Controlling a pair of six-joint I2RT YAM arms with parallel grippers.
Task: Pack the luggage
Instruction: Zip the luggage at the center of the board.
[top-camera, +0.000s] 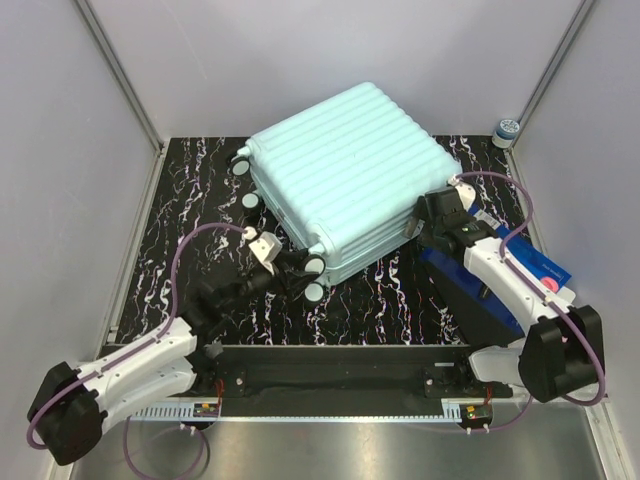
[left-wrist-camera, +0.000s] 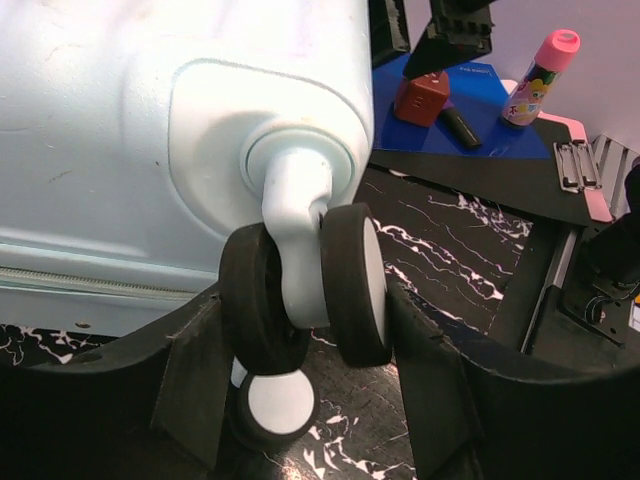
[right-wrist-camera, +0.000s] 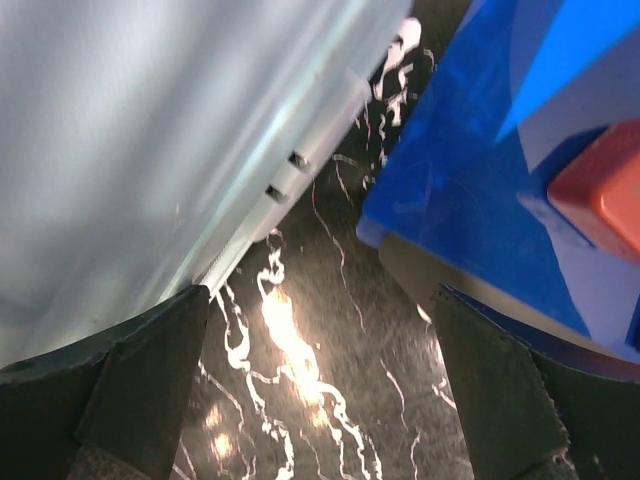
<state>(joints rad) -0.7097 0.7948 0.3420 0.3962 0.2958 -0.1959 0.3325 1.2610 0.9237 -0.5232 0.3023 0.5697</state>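
Table (top-camera: 200, 200): black marble-pattern top with white veining, enclosed by pale panels (top-camera: 60, 150) at left, back and right. Lying directly on it: one mint-green ribbed hard-shell suitcase (top-camera: 350, 170), closed, flat on its side at centre, wheels facing left and near. One flat blue box (top-camera: 548, 266) at near right, just beside the suitcase, not touching.

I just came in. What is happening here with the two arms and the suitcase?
Two robot arms work at the luggage, which lies closed on the table. The left end effector has its fingers on both sides of a corner wheel; whether they grip it is unclear. The right end effector is open and empty, between the luggage's right side and a blue box. A pink-capped bottle and a red block sit on that box, not yet packed.
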